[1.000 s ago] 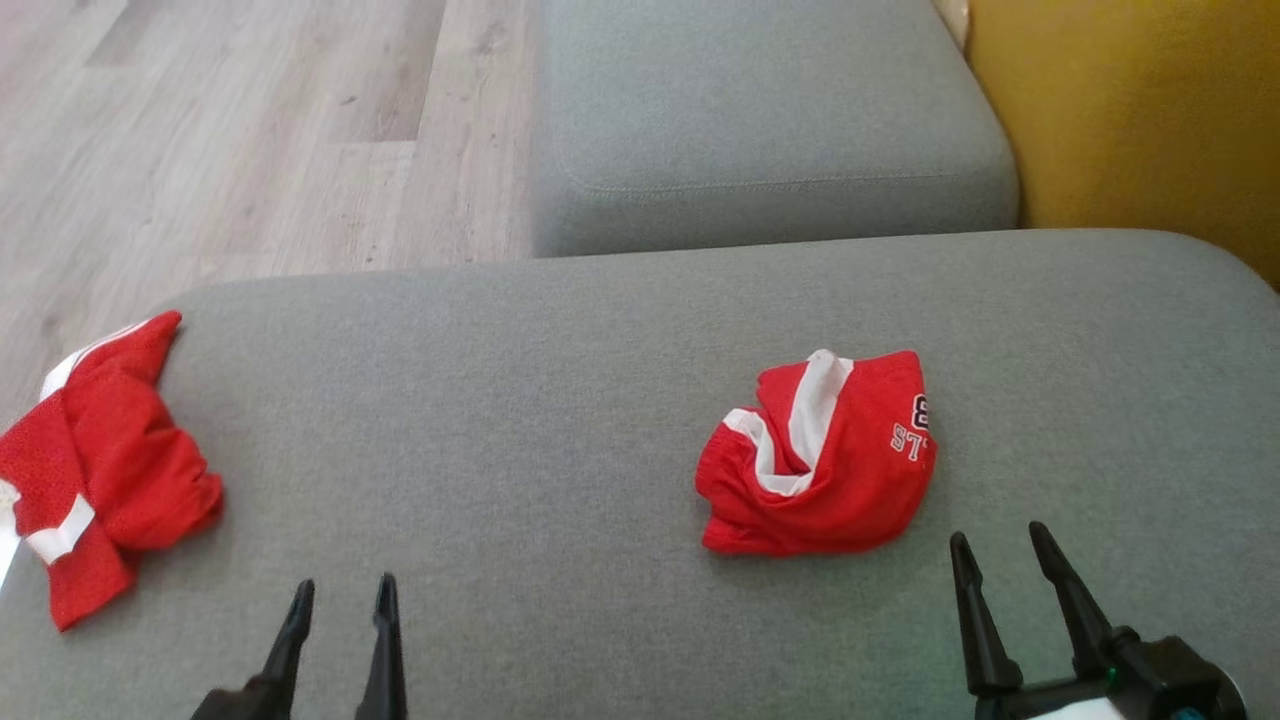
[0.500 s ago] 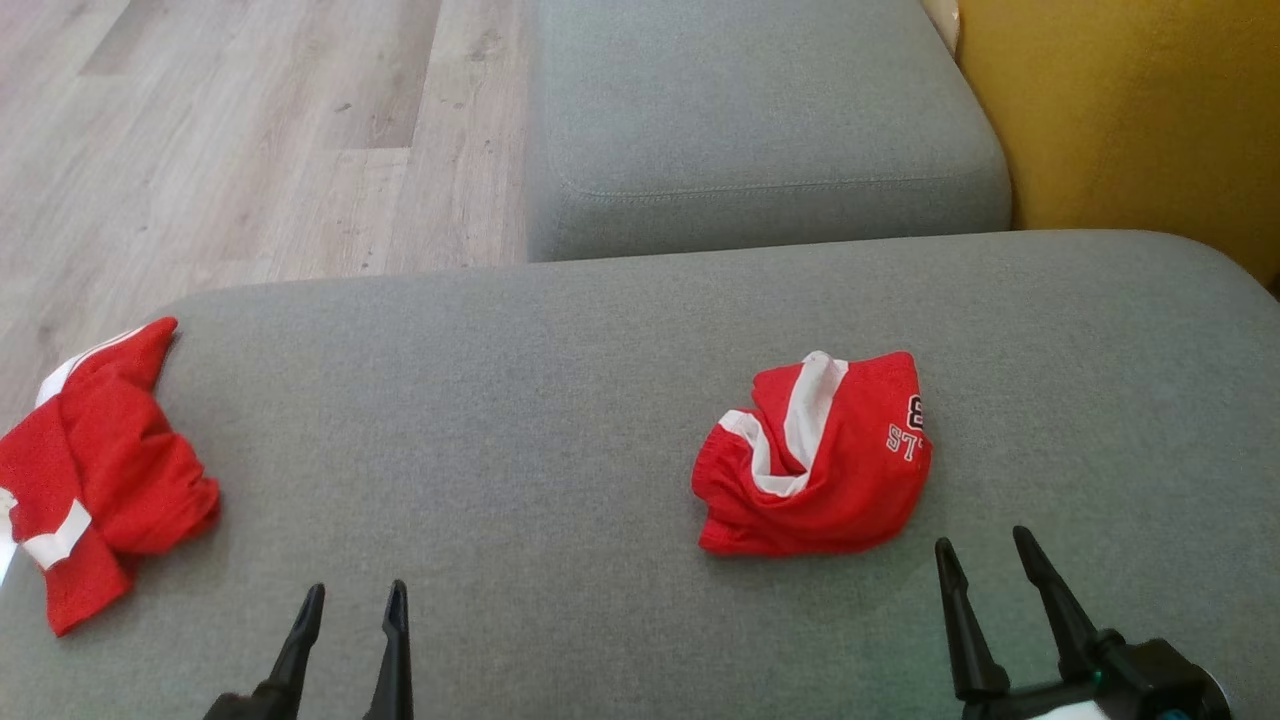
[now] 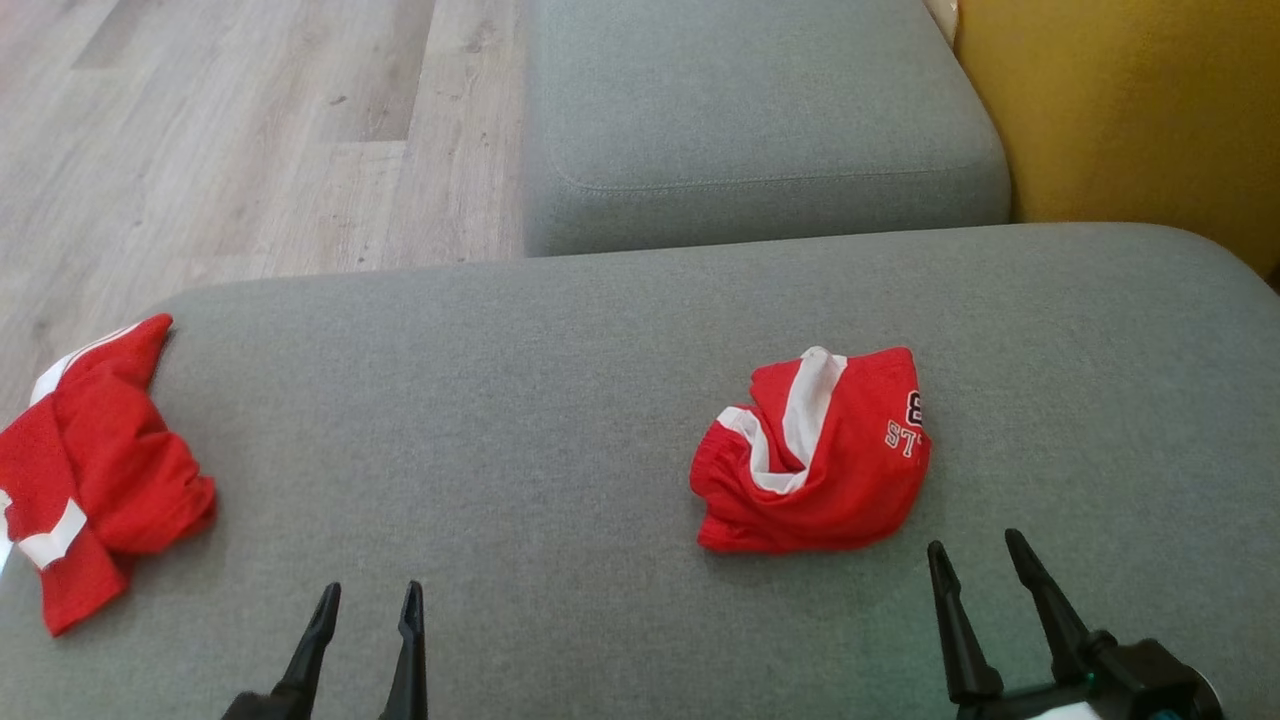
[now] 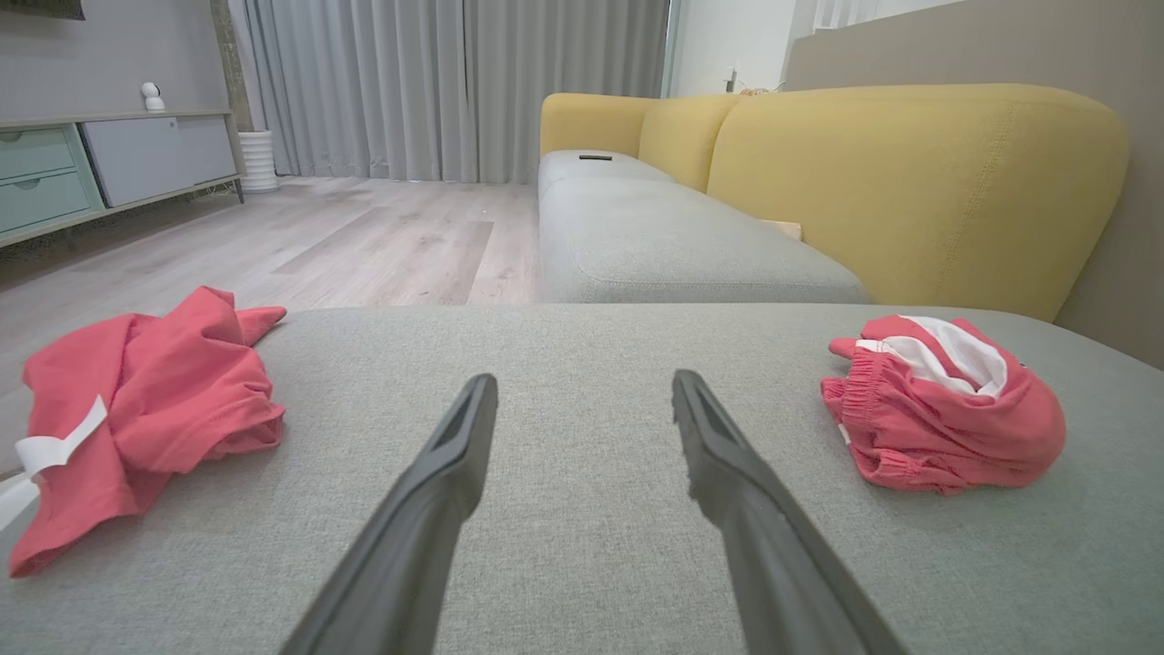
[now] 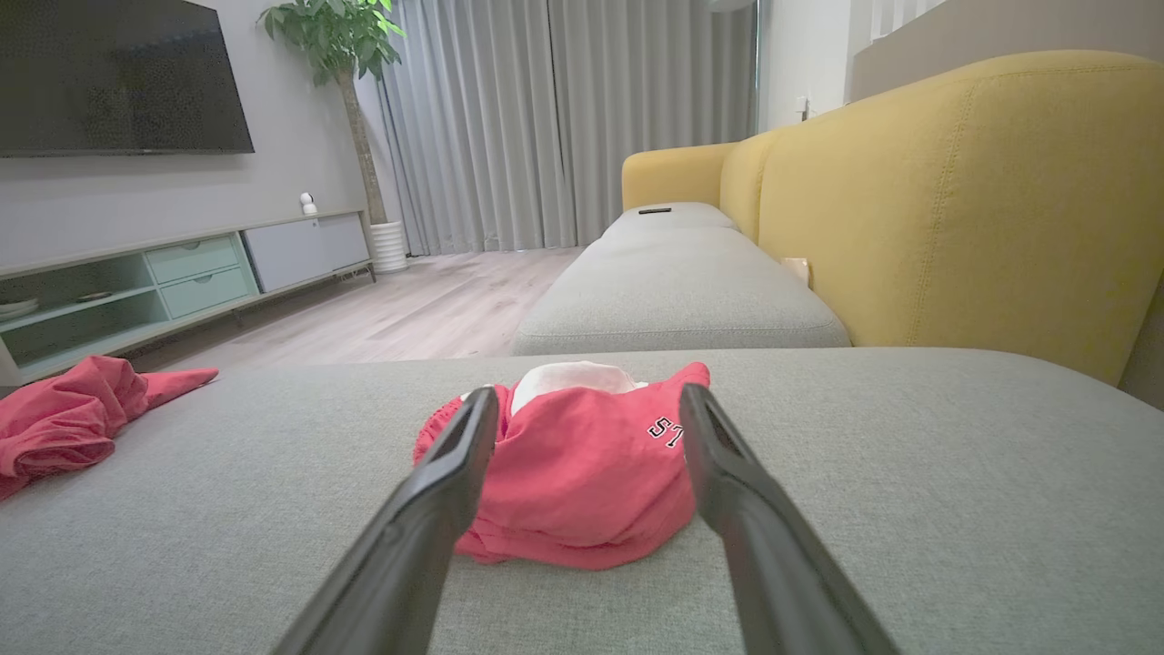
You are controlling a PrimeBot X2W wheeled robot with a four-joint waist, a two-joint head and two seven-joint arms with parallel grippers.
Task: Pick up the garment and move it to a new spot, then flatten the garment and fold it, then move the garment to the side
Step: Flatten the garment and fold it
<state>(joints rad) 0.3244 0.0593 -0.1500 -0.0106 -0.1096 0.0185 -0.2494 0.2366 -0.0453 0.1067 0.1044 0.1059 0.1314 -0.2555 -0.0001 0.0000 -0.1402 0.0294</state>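
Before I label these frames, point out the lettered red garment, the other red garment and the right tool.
lettered red garment [image 3: 830, 490]: head view, red cloth below its white stripe.
other red garment [image 3: 120, 470]: head view, its bunched middle.
right tool [image 3: 972, 540]: head view, midway between its fingertips.

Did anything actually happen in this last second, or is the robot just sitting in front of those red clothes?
Very little. In the head view the left gripper slid a little to the right and the right gripper a little to the left, so they drew slightly closer together. Both stayed open and took hold of nothing. The red garment with lettering and the other red garment lie crumpled as before on the grey cushion.
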